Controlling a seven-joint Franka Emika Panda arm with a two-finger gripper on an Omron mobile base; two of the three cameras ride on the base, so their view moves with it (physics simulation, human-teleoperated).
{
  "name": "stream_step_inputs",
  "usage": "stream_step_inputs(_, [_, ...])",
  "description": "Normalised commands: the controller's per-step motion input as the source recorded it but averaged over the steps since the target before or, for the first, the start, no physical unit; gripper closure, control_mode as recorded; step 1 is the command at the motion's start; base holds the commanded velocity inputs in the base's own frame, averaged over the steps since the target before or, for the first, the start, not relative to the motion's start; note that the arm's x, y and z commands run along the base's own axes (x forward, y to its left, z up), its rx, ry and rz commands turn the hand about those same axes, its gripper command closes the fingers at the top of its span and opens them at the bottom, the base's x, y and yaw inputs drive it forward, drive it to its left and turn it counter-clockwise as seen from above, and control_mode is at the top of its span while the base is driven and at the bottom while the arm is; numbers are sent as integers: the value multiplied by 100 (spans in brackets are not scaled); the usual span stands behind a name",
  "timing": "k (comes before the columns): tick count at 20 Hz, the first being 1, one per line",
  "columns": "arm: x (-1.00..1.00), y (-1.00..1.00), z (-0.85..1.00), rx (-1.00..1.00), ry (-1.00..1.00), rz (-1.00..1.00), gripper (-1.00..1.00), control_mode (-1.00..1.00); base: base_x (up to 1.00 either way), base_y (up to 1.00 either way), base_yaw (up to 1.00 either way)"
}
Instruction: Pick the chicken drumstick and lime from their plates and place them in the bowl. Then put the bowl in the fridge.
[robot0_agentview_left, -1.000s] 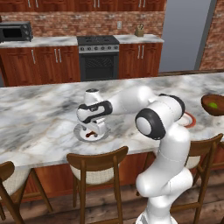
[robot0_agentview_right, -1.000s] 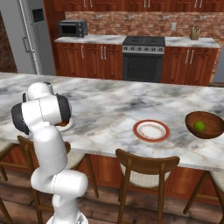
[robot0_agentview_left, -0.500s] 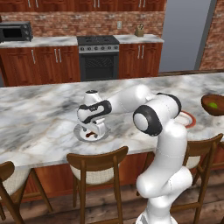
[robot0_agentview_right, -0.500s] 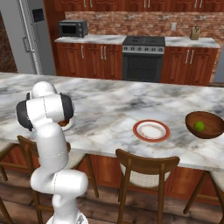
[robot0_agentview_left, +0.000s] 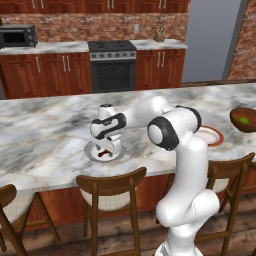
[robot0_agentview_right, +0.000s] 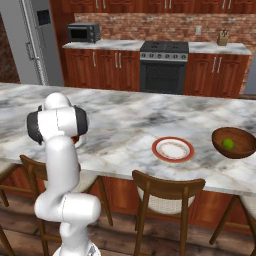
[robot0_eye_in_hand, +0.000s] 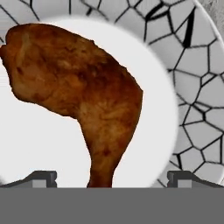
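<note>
Left base view: white two-finger gripper (robot0_agentview_left: 106, 148) low over grey crackle-rimmed round plate (robot0_agentview_left: 104, 152) on marble counter (robot0_agentview_left: 45, 145), placed for a grab from above. Right base view: tiny green round lime (robot0_agentview_right: 228, 144) already in dark reddish-brown wooden bowl (robot0_agentview_right: 236, 142), far from the fingers; empty orange-red-rimmed white plate (robot0_agentview_right: 173, 149) between. Hand view: golden-brown cooked chicken drumstick (robot0_eye_in_hand: 83, 98) lying on white plate centre, thin bone end between the spread-apart fingertips (robot0_eye_in_hand: 43, 179), untouched, ready for closing.

The chicken drumstick (robot0_eye_in_hand: 83, 87) is golden brown with dark spots. Its plate (robot0_eye_in_hand: 192, 96) is white in the middle, with a grey rim of black crack lines. The other plate (robot0_agentview_right: 173, 149) has an orange-red rim. The lime (robot0_agentview_right: 228, 144) is bright green. The bowl (robot0_agentview_right: 239, 150) is dark red-brown.
</note>
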Motion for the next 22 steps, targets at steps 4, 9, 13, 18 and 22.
stream_step_inputs(4, [24,9,-18,0,0,0,-100,-100,0,0,0])
stream_step_inputs(9, [12,9,-26,0,4,0,-100,-100,0,0,0])
stream_step_inputs(13, [4,13,-25,0,6,0,100,-100,0,0,0])
stream_step_inputs(18, [0,6,-19,0,7,0,100,-100,0,0,0])
stream_step_inputs(22, [-16,-4,-7,0,2,0,100,-100,0,0,0])
